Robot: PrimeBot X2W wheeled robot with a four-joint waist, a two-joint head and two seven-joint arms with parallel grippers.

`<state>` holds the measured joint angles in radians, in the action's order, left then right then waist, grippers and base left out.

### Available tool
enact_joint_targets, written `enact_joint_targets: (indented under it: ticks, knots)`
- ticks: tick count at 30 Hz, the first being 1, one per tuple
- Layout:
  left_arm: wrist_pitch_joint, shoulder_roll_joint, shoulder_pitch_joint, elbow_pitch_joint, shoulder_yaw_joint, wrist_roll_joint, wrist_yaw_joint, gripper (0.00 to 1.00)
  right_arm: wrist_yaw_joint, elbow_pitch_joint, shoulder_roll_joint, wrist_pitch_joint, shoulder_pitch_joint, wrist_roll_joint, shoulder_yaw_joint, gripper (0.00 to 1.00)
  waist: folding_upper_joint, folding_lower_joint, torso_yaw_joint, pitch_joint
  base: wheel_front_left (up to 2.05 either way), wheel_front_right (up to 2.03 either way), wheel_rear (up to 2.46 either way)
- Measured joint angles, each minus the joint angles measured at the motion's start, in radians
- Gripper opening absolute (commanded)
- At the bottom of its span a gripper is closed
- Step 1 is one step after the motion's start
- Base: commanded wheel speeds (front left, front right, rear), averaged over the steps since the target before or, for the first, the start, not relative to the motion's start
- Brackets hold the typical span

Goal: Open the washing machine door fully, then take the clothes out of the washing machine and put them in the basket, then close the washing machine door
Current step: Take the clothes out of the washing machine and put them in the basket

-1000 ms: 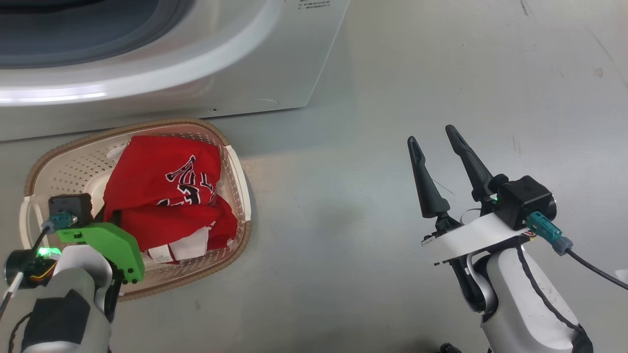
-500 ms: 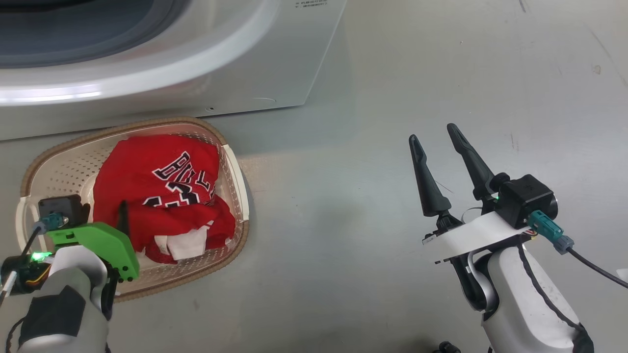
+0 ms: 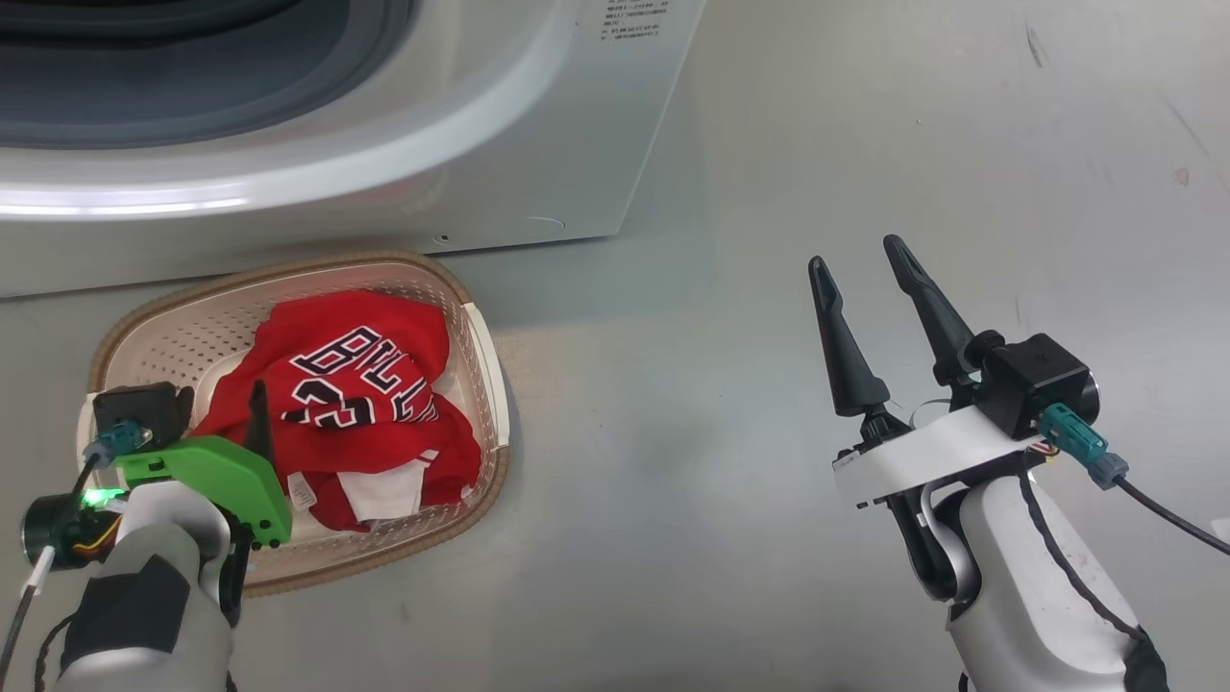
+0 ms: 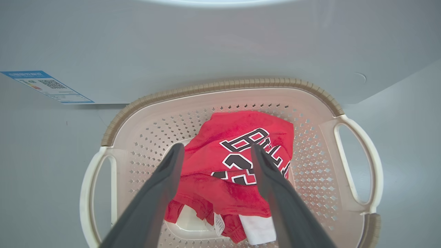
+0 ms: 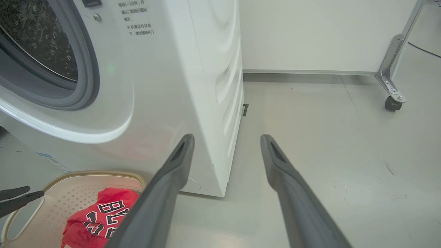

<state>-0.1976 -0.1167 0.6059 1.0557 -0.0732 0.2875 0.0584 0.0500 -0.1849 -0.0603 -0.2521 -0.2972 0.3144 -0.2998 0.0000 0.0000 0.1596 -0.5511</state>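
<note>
The clothes (image 3: 356, 404) lie in the basket (image 3: 317, 259), just in front of the washer (image 3: 538, 115). My left gripper (image 4: 217, 148) hangs over them, jaws released, holding nothing. The right gripper (image 3: 855, 252) waits well aside over the floor, jaws spread, empty. What I see of the drum (image 5: 38, 44) looks bare, so I judge only closing the door is left.

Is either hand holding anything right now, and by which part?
Nothing is held. The left hand is open above the clothes lying loose in the basket; the right hand is open over the floor.
</note>
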Motion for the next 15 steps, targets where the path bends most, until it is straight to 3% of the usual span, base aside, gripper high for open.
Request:
enact_joint_targets:
  ticks: [15]
  knots:
    - [-0.052, 0.015, 0.001, -0.055, -0.028, -0.021, 0.024, 1.0, 0.001, -0.029, 0.001, 0.0, 0.001, 0.01, 0.037, 1.0, 0.0, 0.0, -0.036, 0.128, 0.0, 0.0, 0.0]
